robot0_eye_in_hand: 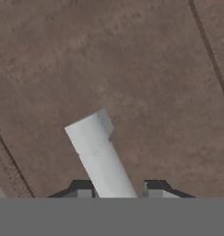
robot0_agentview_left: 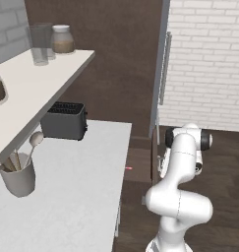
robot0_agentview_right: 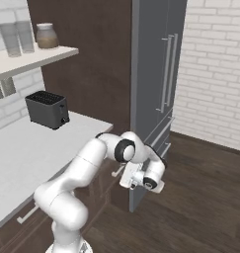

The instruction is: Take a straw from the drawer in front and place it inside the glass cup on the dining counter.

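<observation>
The dark brown wood front of the drawer [robot0_eye_in_hand: 132,69] faces the hand view, with its pale grey bar handle [robot0_eye_in_hand: 97,147] running down between my fingertips. My gripper [robot0_eye_in_hand: 118,189] straddles that handle, open, with a thin gap on either side. From the right base view my hand [robot0_agentview_right: 140,179] sits low against the cabinet front beside the handle [robot0_agentview_right: 116,171]. A tiny red speck [robot0_agentview_left: 128,168] shows in the brown strip beyond the worktop's edge; it is too small to tell what it is. The glass cup and the dining counter are out of view.
A black toaster [robot0_agentview_left: 64,120] and a grey utensil pot [robot0_agentview_left: 17,177] stand on the white worktop [robot0_agentview_left: 81,187]. Above it, a shelf [robot0_agentview_left: 37,78] carries tall glasses [robot0_agentview_left: 41,44] and a jar [robot0_agentview_left: 62,39]. A tall grey fridge [robot0_agentview_right: 156,74] stands right of the cabinets, with wood floor [robot0_agentview_right: 205,197] beyond.
</observation>
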Tool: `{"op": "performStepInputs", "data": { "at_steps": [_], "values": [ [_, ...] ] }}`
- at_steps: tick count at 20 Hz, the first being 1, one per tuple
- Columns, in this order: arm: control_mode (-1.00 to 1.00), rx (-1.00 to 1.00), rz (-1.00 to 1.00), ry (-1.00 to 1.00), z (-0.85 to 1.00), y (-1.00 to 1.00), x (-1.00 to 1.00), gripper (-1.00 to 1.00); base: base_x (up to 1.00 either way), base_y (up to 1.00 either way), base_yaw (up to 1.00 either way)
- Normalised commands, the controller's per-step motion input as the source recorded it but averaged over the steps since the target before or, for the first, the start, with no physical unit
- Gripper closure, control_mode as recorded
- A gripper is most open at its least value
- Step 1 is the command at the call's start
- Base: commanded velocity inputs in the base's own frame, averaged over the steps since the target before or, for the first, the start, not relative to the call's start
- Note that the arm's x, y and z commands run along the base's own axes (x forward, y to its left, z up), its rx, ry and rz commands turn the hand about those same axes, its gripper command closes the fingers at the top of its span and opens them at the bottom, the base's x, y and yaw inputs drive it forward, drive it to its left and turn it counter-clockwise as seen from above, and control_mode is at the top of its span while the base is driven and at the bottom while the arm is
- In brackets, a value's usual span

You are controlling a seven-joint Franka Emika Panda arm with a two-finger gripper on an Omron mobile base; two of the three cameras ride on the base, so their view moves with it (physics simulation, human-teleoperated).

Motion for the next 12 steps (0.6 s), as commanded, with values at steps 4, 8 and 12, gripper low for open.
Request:
{"op": "performStepInputs", "data": {
  "at_steps": [4, 8, 12],
  "values": [
    [-1.00, 0.00, 0.00, 0.01, -0.01, 0.00, 0.01, -1.00, 0.00, 0.00, 0.00],
    [-1.00, 0.01, 0.00, 0.00, -0.08, -0.12, 0.00, -1.00, 0.00, 0.00, 0.00],
    [-1.00, 0.01, 0.00, 0.03, -0.16, -0.48, 0.04, -1.00, 0.00, 0.00, 0.00]
  ]
}}
